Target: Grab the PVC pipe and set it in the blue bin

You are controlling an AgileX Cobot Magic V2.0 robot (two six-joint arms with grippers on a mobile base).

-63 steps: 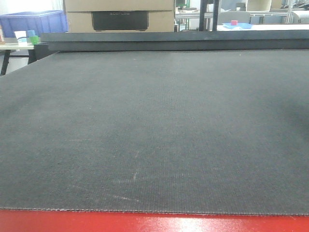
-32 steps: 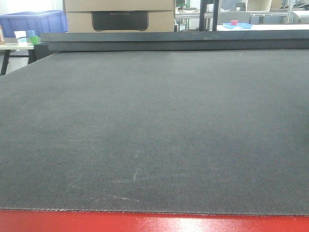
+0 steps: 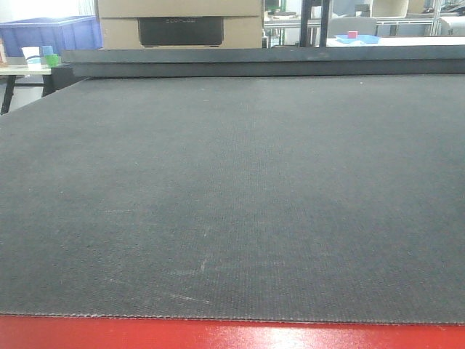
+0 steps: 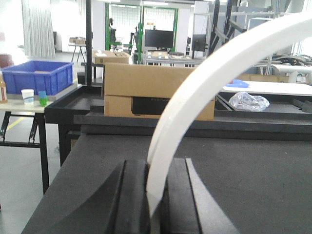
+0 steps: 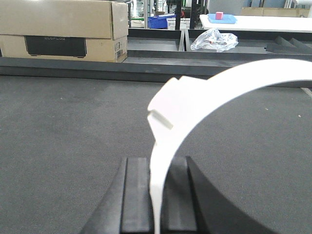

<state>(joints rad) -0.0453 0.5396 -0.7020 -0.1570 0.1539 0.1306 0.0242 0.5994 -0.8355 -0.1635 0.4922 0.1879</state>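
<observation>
My left gripper (image 4: 155,168) is shut on a PVC pipe (image 4: 187,95), a white curved strip that rises from between the black fingers (image 4: 134,195) and arcs up to the right, out of the left wrist view. My right gripper (image 5: 156,165) is shut on a like white strip (image 5: 234,80), whose flat tab end (image 5: 168,102) juts left above the jaws. I cannot tell whether these are one piece. The blue bin (image 4: 36,75) stands on a side table far left, also in the front view (image 3: 51,33). Neither gripper nor pipe shows in the front view.
A dark grey mat (image 3: 232,196) covers the wide table, with a red edge (image 3: 232,334) at the front. A cardboard box (image 3: 180,23) stands at the far rim. A crumpled plastic bag (image 5: 214,39) lies beyond it. Cups (image 3: 33,54) sit beside the bin.
</observation>
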